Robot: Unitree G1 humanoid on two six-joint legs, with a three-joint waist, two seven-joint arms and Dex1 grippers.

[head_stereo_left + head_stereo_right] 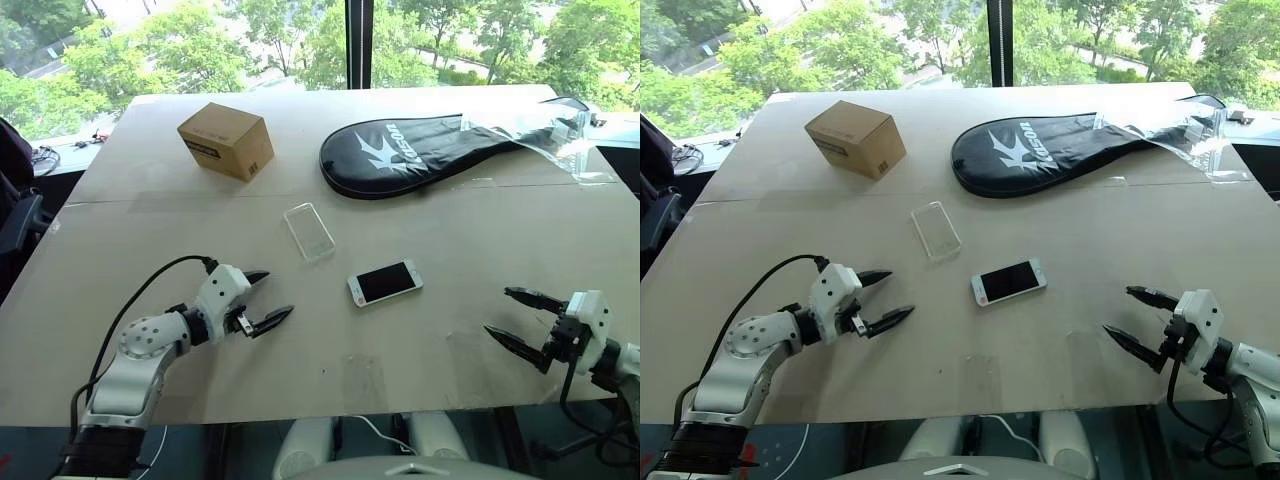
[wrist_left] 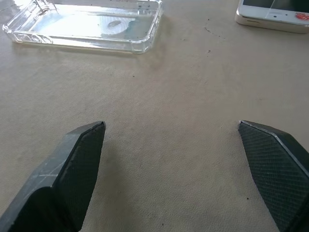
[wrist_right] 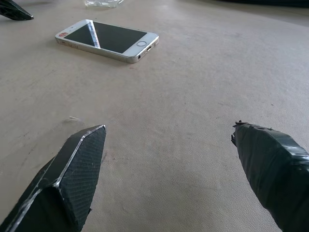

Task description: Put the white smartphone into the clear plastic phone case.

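Lying screen-up, white smartphone

On the table, the clear plastic phone case lies behind-left of the white smartphone, apart.

- Looks like an office or lab test room, upper floor; not a home.
- Big windows w/ dark mullion behind the counter; treetops and a road seen from above.
- Plain beige counter w/ staged mix of props: cardboard box, black racket cover, crinkled clear plastic bag.
- Loose cables on sill at the left edge.
- No household furniture or kitchen gear; setup reads as a robot trial bench.
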